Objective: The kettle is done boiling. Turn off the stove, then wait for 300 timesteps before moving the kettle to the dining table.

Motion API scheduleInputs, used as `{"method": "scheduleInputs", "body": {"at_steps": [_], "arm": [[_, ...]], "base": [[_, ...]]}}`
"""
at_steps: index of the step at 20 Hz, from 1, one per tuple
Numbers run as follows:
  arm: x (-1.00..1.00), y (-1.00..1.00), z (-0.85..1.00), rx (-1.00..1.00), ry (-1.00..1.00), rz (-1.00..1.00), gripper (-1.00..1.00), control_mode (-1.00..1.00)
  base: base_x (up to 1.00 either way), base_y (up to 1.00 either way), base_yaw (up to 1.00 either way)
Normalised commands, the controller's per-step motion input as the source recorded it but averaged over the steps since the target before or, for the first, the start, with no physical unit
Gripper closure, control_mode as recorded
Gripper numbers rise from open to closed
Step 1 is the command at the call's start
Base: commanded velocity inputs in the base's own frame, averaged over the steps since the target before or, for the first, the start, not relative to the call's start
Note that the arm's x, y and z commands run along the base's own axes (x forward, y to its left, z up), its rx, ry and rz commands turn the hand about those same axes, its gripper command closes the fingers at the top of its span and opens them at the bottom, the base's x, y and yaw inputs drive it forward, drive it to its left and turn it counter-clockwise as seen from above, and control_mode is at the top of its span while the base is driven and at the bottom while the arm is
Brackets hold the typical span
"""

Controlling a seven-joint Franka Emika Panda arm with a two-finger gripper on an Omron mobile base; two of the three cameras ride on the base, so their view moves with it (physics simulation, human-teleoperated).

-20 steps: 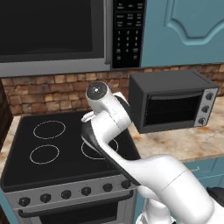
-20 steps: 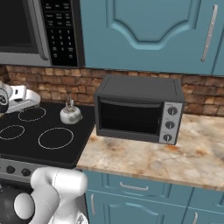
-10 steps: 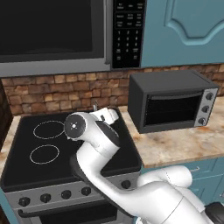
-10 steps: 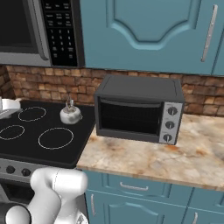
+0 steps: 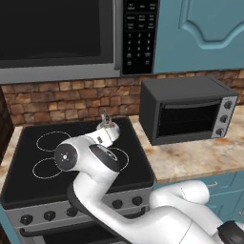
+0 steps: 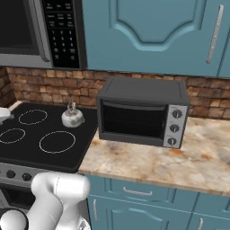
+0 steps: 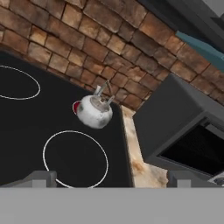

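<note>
My gripper (image 7: 109, 178), fingers apart, faces the kettle (image 7: 95, 111) beside the toaster oven (image 7: 183, 127): light, slick, best taken by its arched handle.

**Stove area layout**

The kettle (image 6: 72, 117) sits on the stove (image 6: 27, 150) at its rear right burner, just before the brick wall (image 6: 90, 92). The toaster oven (image 6: 142, 112) stands right of the stove on the counter (image 6: 170, 164). The microwave (image 5: 62, 40) hangs above the stove.

To my right a black toaster oven (image 5: 186, 112) stands on the marbled counter (image 6: 179, 164), against the brick wall (image 6: 54, 85). Above hang a microwave (image 5: 57, 38) and teal cabinets (image 6: 148, 31).
</note>
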Motion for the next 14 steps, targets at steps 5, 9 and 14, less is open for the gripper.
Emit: {"method": "scheduleInputs", "body": {"at_steps": [5,9,14], "arm": [[-0.01,0.06,-0.15,0.0,0.0,0.0,-1.0,-1.0],[-0.12,0.19,-0.2,-0.02,-0.05,0.0,-1.0,-1.0],[-0.14,0.2,-0.24,-0.03,-0.08,0.0,-1.0,-1.0]], "base": [[0.0,0.0,0.0],[0.0,0.0,0.0],[0.0,0.0,0.0]]}}
